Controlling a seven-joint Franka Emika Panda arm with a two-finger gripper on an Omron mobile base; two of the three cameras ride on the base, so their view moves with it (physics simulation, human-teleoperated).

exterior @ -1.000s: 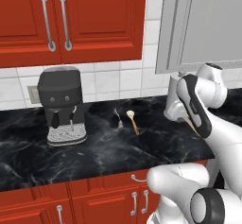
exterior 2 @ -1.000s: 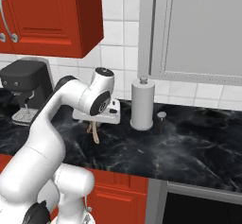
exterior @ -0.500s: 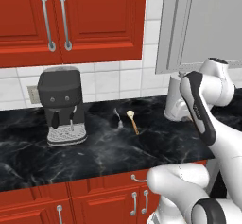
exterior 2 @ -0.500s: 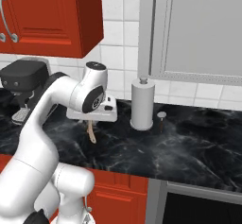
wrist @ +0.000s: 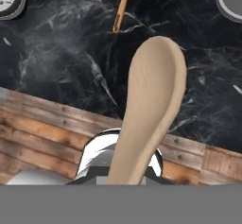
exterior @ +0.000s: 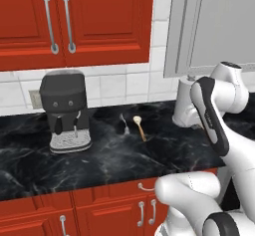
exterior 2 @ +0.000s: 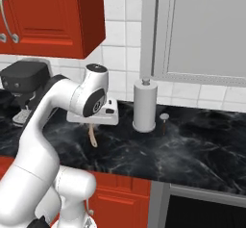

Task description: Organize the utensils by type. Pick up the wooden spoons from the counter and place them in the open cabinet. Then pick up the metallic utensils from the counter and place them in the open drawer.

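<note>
Hand view puts a wooden spoon [wrist: 153,100] right down the centre of the frame, its pale bowl pointing up toward the black tabletop [wrist: 56,57], so the end effector [exterior 2: 90,124] is clenched on that spoon's handle. In the right base view the same spoon [exterior 2: 92,136] hangs below the wrist at centre left, clear of the stone.

To do this step well, I would lift it higher before swinging toward the open cabinet, keep the spoon hanging plumb so it cannot twist in the grip, and keep it clear of the paper towel roll [exterior 2: 144,106] standing just right of the hand (which cabinet is the open one I cannot tell from here).

A second wooden spoon [exterior: 139,127] lies on the tabletop at the middle of the left base view, with the metal utensil [exterior: 124,124] just beside it on its left. Both are untouched.

A black coffee machine [exterior: 66,110] sits at the left of that view on the glossy veined tabletop. Red upper cabinets [exterior: 74,21] with long silver handles fill the upper left, white tile runs behind, and a grey panelled unit [exterior: 214,26] occupies the upper right.
</note>
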